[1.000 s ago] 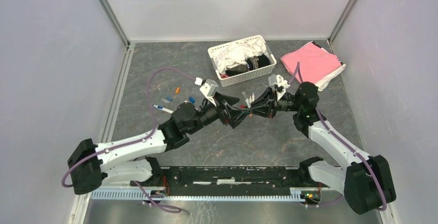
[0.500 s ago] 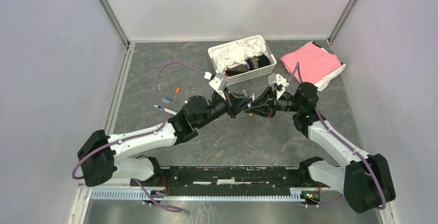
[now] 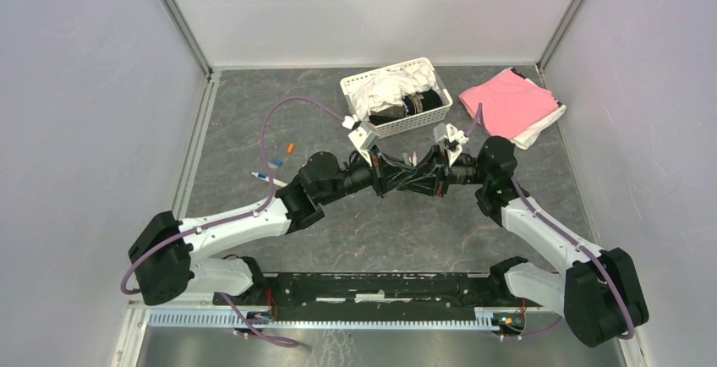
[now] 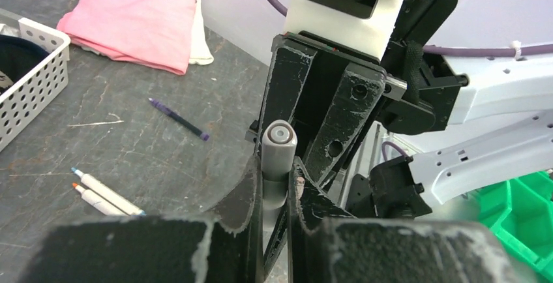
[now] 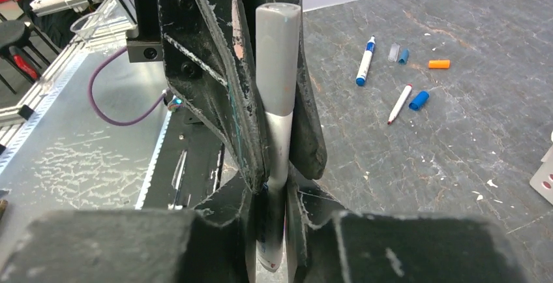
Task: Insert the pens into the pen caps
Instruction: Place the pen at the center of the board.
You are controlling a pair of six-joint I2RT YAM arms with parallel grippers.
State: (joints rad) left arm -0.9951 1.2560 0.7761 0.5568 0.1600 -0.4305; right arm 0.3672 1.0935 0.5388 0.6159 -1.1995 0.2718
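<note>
a pen (image 5: 278, 141) with a white barrel stands in the air above the middle of the desk (image 3: 423, 233), between the two pincers, which meet tip to tip. a grey cap (image 5: 278, 55) sits over its end. the left pincer (image 4: 276, 167) is narrow and clamped on that grey cap. the right pincer (image 5: 274, 188) has the white barrel between its fingers, but i cannot tell whether they press on it.

loose on the desk by the left arm lie a blue-tipped pen (image 5: 364, 60), a red-tipped pen (image 5: 399, 104), a blue cap (image 5: 418, 100), an orange cap (image 5: 439, 64) and two smaller caps (image 5: 398, 53) side by side. on the right arm's side lie a purple pen (image 4: 178, 119) and a pair of white pens (image 4: 104, 192), touching along their length. beyond them are a white basket (image 3: 397, 123) of cloths and a folded pink cloth (image 3: 507, 101).
</note>
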